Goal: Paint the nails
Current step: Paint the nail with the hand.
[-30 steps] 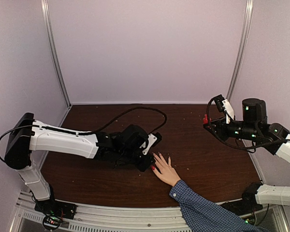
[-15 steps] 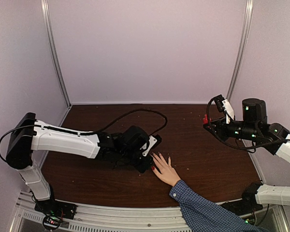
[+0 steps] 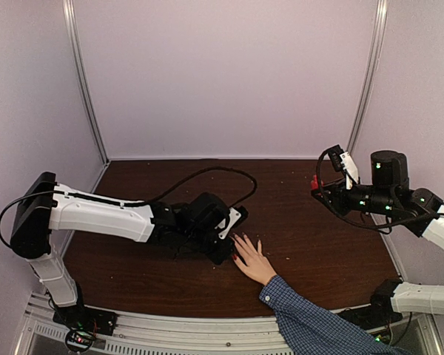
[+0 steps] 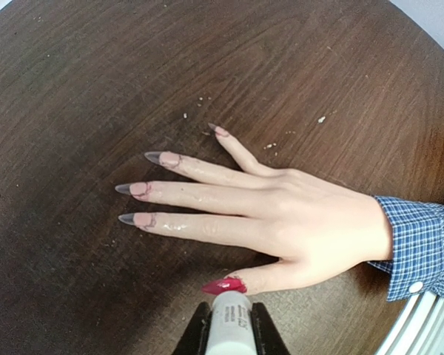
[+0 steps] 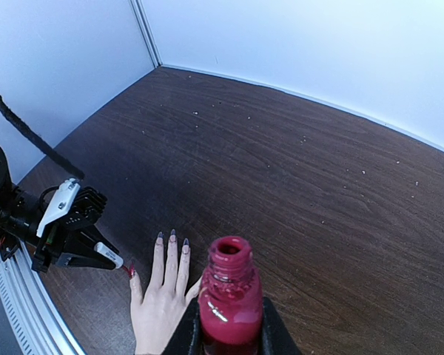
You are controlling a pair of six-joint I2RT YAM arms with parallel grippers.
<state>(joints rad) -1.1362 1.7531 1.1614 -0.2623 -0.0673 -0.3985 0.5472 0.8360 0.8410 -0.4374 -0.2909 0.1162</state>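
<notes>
The hand (image 4: 296, 222) lies flat on the dark wood surface (image 4: 74, 74), fingers spread. The left wrist view makes its nails (image 4: 126, 219) plain: four are greyish and the thumbnail (image 4: 222, 285) is glossy red. The left end effector (image 4: 229, 334) is clamped on a white brush cap (image 4: 229, 318) just beside the thumbnail. The right end effector (image 5: 229, 329), well apart, grips an open red polish bottle (image 5: 229, 296).

Pale lilac-white panel walls (image 3: 222, 74) on 3 sides, soft even light. Slim silver metal corner posts (image 3: 85, 81) L & R. Dark brown wood-grain tabletop (image 3: 296, 222) w/ scattered pale crumbs (image 4: 322, 118); slotted aluminium rail (image 3: 170, 329) at near edge.
</notes>
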